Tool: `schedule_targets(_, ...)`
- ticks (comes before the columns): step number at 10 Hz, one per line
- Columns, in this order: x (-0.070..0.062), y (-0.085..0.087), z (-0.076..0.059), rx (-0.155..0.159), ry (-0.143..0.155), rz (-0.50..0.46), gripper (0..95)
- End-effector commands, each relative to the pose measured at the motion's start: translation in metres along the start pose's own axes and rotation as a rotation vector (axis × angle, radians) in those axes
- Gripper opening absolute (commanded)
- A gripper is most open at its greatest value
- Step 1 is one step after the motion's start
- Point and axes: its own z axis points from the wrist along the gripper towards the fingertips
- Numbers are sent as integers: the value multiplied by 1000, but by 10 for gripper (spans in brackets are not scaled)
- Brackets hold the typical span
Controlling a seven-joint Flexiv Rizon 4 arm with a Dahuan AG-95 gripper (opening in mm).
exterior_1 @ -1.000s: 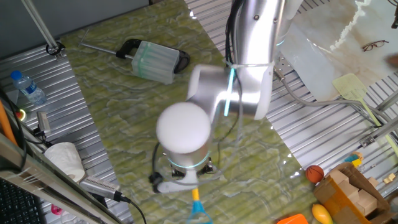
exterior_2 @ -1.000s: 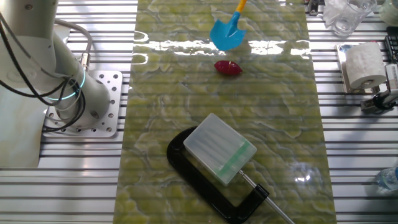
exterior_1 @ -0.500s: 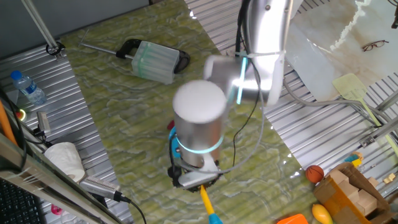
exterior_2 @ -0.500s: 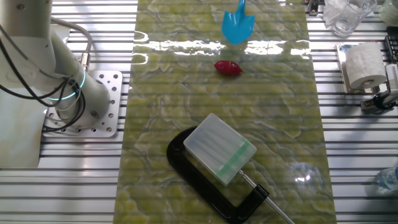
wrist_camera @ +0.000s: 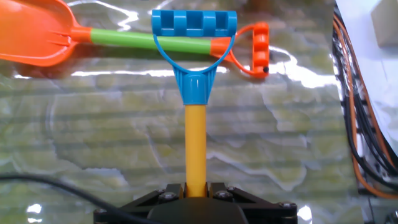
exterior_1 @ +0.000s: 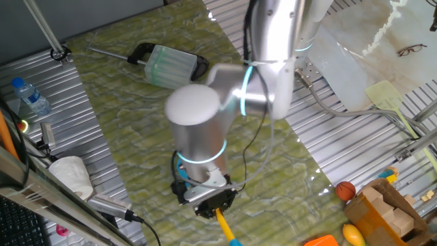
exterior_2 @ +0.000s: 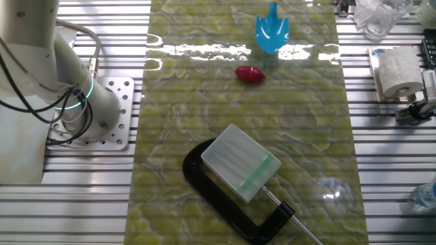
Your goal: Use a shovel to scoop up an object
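Note:
My gripper (wrist_camera: 196,188) is shut on the thin yellow shaft (wrist_camera: 196,143) of the shovel. The blue D-shaped end (wrist_camera: 194,28) points away from the hand. In one fixed view the gripper (exterior_1: 213,207) sits low over the table's near edge, and the arm hides the blade. In the other fixed view the bright blue blade (exterior_2: 272,34) hangs near the far edge, tip toward the object. The small dark red oval object (exterior_2: 250,73) lies on the green mat, a little nearer and to the left of the blade, apart from it.
A pale translucent block in a black clamp (exterior_2: 225,204) lies mid-mat, also in one fixed view (exterior_1: 167,66). An orange toy shovel (wrist_camera: 37,31) lies beyond the D end. A paper roll (exterior_2: 398,71), orange ball (exterior_1: 345,190) and wooden blocks (exterior_1: 386,212) stand off the mat.
The arm has swung and turned the hand. The blue blade has moved right along the far edge and now points straight at the mat. The red object has not moved.

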Motion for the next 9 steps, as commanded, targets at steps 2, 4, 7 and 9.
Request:
schedule_targets(2, 5, 4, 1, 3, 41, 134, 0)
schedule_targets(4, 17, 14, 6, -7, 23, 158, 0)
schedule_targets(7, 23, 21, 8, -5, 23, 166, 0)
schedule_targets(9, 24, 22, 8, -6, 21, 166, 0)
